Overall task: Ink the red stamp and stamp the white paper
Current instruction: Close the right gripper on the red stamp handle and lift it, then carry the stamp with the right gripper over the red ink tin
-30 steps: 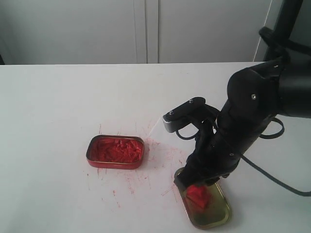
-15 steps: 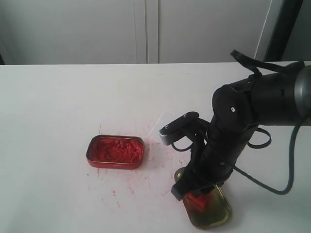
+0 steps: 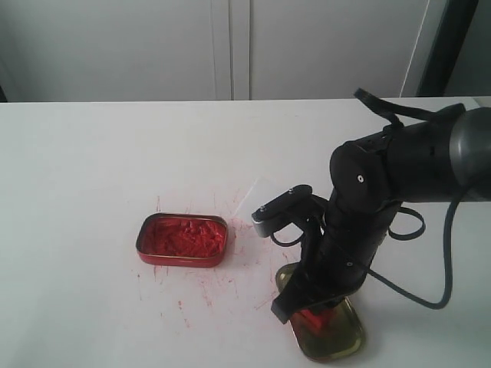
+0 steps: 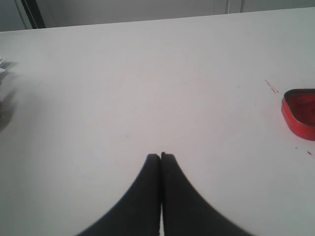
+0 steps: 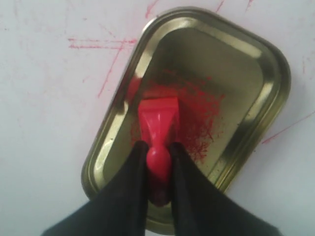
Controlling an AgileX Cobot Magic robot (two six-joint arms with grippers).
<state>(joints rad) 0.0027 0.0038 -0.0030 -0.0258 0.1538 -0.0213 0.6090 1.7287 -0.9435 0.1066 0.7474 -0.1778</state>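
**Desk:** What fills the exterior frame?

**Photographer:** A white tabletop (image 3: 92, 153), flecked and streaked with red near the middle. The black right arm (image 3: 383, 192) bends down over its lower right, cable looping off its side.

**Desk:** And the other arm?

**Photographer:** It shows only in its own wrist camera. The left gripper (image 4: 160, 156) hangs over bare table, its two dark fingers pressed flat together with nothing between them. The red tin (image 4: 300, 113) sits off at the edge of that picture.

**Desk:** Next in size?

**Photographer:** That same tin (image 3: 182, 239), left of centre in the exterior frame, open and packed with lumpy red paste. Well apart from it, at lower right, lies the gold lid (image 3: 357, 337), marked with a red smear. Upper right of the tin, just behind the arm's camera block, is the white paper (image 3: 250, 195), a thin sheet barely separable from the table. No mark on it can be made out.

**Desk:** The stamp?

**Photographer:** The red stamp (image 5: 157, 120) stands inside the lid (image 5: 275, 64), square base down on the smear. The right gripper (image 5: 156, 147) has its jaws narrowed onto the short handle, one finger against each side. In the exterior frame only a sliver of red (image 3: 311, 317) shows beneath the gripper (image 3: 303, 307).
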